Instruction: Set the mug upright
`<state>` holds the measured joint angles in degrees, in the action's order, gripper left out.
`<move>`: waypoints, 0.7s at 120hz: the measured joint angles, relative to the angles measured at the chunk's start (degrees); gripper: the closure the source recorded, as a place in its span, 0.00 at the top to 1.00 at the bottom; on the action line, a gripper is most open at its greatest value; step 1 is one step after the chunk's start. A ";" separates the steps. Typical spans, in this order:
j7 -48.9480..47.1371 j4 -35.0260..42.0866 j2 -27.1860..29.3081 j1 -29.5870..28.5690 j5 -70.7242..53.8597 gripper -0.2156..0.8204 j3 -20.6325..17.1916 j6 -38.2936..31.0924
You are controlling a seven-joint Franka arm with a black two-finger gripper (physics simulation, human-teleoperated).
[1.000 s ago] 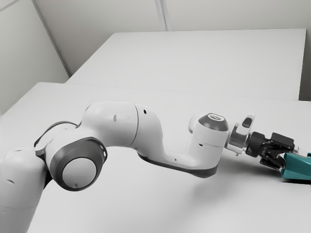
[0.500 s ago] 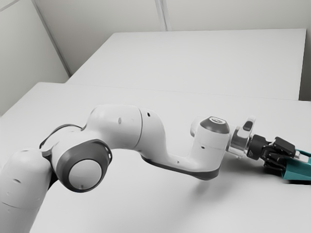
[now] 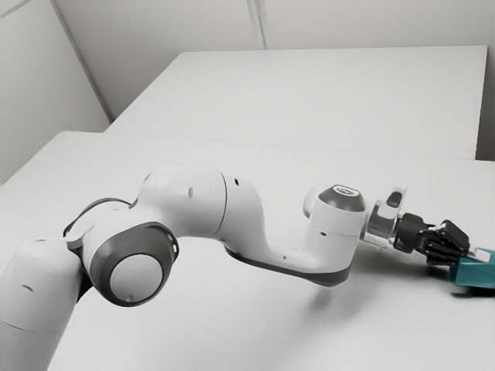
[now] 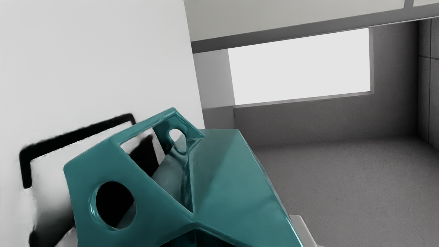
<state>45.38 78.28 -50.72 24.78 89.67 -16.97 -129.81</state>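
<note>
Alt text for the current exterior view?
A white arm from the exterior view's left reaches over a white table, its black gripper at an angular teal object, presumably the mug, cut off by the view's right edge.

We see a plain white table with a soft grey shadow on its top. Just behind this table is a second white table, and behind both a pale wall with a narrow upright strip. Another pale wall rises beside the first table, meeting the back one along a dark line. Past the first table's edge, our wrist view shows a glaring white rectangle set among grey surfaces.
</note>
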 joint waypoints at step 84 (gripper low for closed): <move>-12.67 8.23 19.37 -6.22 -48.76 0.04 4.10 -1.79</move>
<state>32.71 86.51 -31.35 18.56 40.91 -12.86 -131.60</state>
